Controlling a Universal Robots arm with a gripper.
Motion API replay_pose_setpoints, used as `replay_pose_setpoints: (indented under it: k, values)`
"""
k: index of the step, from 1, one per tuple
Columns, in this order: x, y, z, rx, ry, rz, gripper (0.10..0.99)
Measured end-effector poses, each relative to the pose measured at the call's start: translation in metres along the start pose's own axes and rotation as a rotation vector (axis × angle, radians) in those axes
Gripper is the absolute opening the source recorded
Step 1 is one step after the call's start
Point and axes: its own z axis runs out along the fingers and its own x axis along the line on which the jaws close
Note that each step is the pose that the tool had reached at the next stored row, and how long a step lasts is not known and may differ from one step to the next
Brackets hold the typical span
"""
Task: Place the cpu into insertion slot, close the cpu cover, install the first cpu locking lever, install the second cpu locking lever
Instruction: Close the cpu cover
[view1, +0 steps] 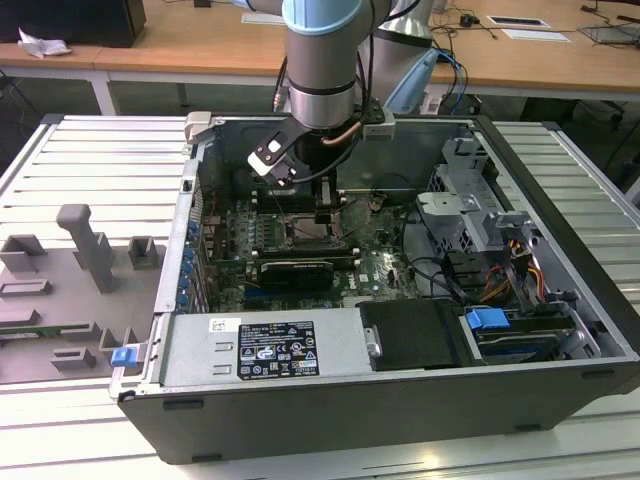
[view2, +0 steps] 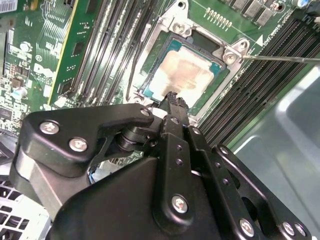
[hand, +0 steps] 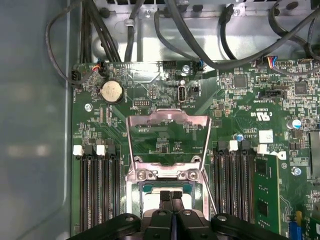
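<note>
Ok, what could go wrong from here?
The gripper tips sit at the cpu edge, so a sideways drag might shift it in the slot. The cover is flipped open, and closing it on a tilted cpu could damage the slot.

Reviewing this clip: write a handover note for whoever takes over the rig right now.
Claw: shut, holding nothing, tips at the cpu's edge.
Cpu: lies flat in the slot.
Cover: flipped open, off the slot.
Lever: one thin rod stands free beside the slot.
Done: cpu placed.
Left: cover not yet closed, levers not yet locked.
</note>
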Motion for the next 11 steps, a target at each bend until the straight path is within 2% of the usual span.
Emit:
replay_pose_setpoints:
  k: [11]
  values:
    - [0.0001,0.0033,0.0003,0.0,0.0,0.0,0.106]
